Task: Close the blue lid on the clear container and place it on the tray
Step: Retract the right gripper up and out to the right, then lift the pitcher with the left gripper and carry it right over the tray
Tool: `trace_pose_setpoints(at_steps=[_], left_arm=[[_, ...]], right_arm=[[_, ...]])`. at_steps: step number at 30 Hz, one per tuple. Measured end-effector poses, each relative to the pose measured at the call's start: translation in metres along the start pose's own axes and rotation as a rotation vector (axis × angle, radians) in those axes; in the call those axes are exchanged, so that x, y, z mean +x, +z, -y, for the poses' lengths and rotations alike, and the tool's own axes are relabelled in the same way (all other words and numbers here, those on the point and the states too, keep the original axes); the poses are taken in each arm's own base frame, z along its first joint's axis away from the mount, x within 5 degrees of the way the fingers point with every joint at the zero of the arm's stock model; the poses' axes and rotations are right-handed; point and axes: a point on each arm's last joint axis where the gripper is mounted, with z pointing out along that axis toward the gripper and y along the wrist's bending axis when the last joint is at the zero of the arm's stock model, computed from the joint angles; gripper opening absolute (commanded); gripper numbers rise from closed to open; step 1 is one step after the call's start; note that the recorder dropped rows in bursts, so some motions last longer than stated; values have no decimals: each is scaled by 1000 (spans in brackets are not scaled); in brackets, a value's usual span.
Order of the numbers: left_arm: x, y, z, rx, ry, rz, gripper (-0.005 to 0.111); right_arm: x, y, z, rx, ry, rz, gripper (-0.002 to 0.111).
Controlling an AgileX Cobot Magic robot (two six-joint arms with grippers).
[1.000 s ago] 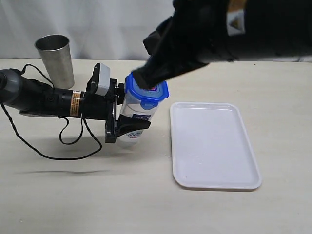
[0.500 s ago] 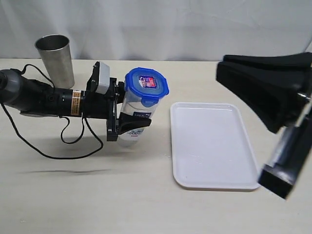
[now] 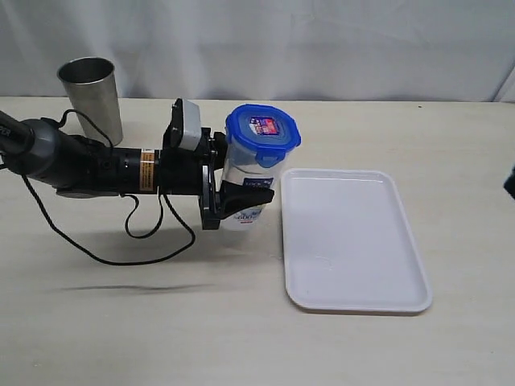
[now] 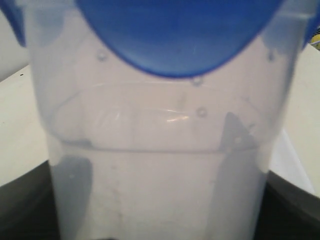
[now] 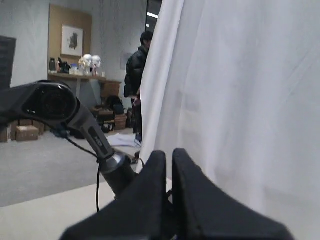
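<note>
A: How does the left arm (image 3: 88, 165) lie?

B: Stretched out level, wrist straight in line with the forearm. A loose black cable (image 3: 153, 241) hangs under it.

A: And the left gripper (image 3: 241, 191)?

B: Turned on its side and clamped on the clear container (image 3: 256, 173). One dark finger (image 3: 245, 196) presses the near wall. The left wrist view shows both fingers (image 4: 25, 210) hugging the sides.

A: The right arm (image 3: 510, 182)?

B: Only a dark sliver of it shows at the edge of the exterior view.

A: Its gripper?

B: The right gripper (image 5: 170, 192) has its two fingers nearly shut, with a narrow gap between the tips.
</note>
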Motion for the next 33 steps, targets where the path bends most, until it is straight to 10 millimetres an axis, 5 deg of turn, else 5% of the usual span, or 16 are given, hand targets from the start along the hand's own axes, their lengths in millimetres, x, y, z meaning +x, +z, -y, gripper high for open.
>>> trace_pose_setpoints(at_steps=[11, 25, 33], left_arm=[[0, 0, 0, -3, -42, 2, 0], [-1, 2, 2, 4, -42, 0, 0], [-43, 29, 7, -63, 102, -118, 0]], right_arm=[[25, -44, 6, 124, 62, 243, 5], [42, -44, 4, 119, 46, 150, 5], [42, -44, 4, 118, 46, 147, 5]])
